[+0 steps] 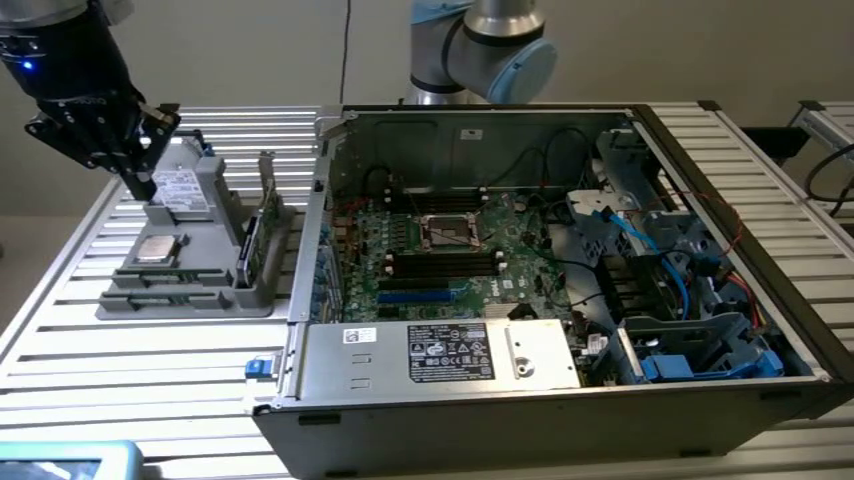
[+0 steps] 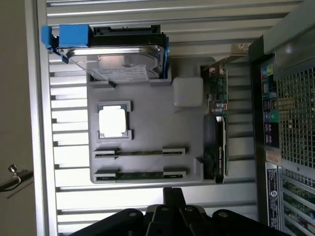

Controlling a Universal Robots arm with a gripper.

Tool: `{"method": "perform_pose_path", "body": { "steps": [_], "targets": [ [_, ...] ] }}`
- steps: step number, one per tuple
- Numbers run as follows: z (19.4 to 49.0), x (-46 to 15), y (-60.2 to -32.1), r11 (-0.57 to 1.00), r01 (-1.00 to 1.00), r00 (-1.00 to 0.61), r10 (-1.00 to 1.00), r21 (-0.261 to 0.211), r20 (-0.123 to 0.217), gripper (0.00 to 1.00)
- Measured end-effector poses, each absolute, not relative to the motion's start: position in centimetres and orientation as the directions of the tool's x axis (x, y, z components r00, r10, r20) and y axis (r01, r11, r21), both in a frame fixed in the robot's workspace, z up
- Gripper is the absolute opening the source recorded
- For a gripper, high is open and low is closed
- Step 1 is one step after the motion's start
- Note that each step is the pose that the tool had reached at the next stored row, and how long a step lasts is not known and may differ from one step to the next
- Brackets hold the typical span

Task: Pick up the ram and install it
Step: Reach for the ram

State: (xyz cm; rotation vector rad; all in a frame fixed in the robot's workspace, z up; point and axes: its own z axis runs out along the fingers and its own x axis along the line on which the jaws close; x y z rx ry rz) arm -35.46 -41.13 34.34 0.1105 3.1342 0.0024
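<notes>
The desk [image 1: 147,350] is a flat surface of parallel silver aluminium slats with dark gaps between them. A plain beige wall [image 1: 254,50] stands behind it. Lighting is even and diffuse.

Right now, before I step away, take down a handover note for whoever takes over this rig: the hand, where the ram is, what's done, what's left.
Hand: shut, holding nothing, hovering over the near end of the gray tray at the exterior view's left.
Ram: two sticks lying side by side in the tray's holders, untouched.
Computer case: open; the black memory slots look unfilled.
Done: nothing yet.
Left: picking up the ram and installing it.
</notes>
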Motion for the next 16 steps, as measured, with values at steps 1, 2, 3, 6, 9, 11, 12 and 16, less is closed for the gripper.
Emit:
{"method": "perform_pose_path", "body": {
  "steps": [1, 2, 3, 6, 9, 11, 12, 16],
  "targets": [
    [34.2, -35.8, -41.1, 0.998, 0.07, -0.998, 0.07, 0.002, -0.005, 0.11],
    [34.0, -36.1, -41.2, 0.998, 0.07, -0.998, 0.07, 0.002, -0.005, 0.11],
    [33.8, -36.2, -41.2, 0.998, 0.07, -0.998, 0.07, 0.002, -0.005, 0.11],
    [33.3, -36.4, -41.4, 0.998, 0.07, -0.998, 0.07, 0.002, -0.005, 0.11],
    [32.8, -36.6, -41.6, 0.998, 0.07, -0.998, 0.07, 0.001, -0.005, 0.11],
    [32.4, -36.6, -41.7, 0.998, 0.07, -0.998, 0.07, 0.0, -0.005, 0.11],
    [32.3, -36.6, -41.7, 0.998, 0.07, -0.998, 0.07, -0.001, -0.005, 0.11],
    [31.7, -36.6, -41.7, 0.998, 0.07, -0.998, 0.07, -0.007, -0.006, 0.11]
  ]
}}
